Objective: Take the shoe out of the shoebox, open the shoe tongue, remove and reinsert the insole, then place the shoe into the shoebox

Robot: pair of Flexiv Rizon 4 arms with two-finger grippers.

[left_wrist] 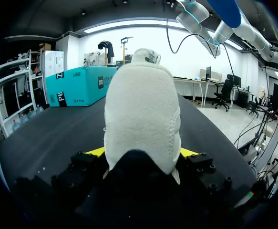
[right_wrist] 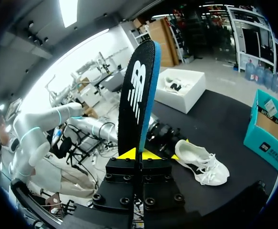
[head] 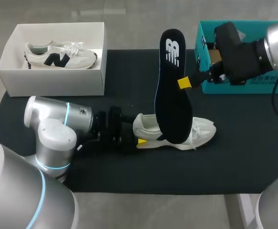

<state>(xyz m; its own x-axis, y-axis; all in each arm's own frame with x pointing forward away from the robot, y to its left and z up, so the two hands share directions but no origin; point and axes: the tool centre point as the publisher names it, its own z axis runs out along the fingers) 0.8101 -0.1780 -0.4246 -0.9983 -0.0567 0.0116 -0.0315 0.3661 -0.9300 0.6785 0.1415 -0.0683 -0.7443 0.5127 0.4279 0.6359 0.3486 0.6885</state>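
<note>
- Your right gripper [right_wrist: 135, 153] pinches the insole [head: 172, 71] on edge about midway along its length, with a finger pressed to each face.
- The insole is a long, thin, flexible slab. One face is black with a white logo, and a blue layer shows along its edge. It stands free of the shoe, with one end hanging over the shoe's opening.
- Your left gripper [left_wrist: 142, 153] is clamped on the heel of the shoe [head: 200, 130], a yellow tip against each side of the padded white heel cup. That pins the shoe to the black mat [head: 129, 71].
- The shoe lies sole down. Its long axis runs across the mat, heel toward your left arm and toe toward your right.
- The insole's long axis crosses the shoe's, so reinsertion probably needs it turned in line with the shoe and fed in toe first. Only your right arm can do that, since the left is the anchor.
- The upper looks soft and the laces loose, so the insole could catch on them.
- The white shoebox [head: 53, 81], stiff card, sits behind your left arm with a second shoe [head: 60, 55] inside it.
</note>
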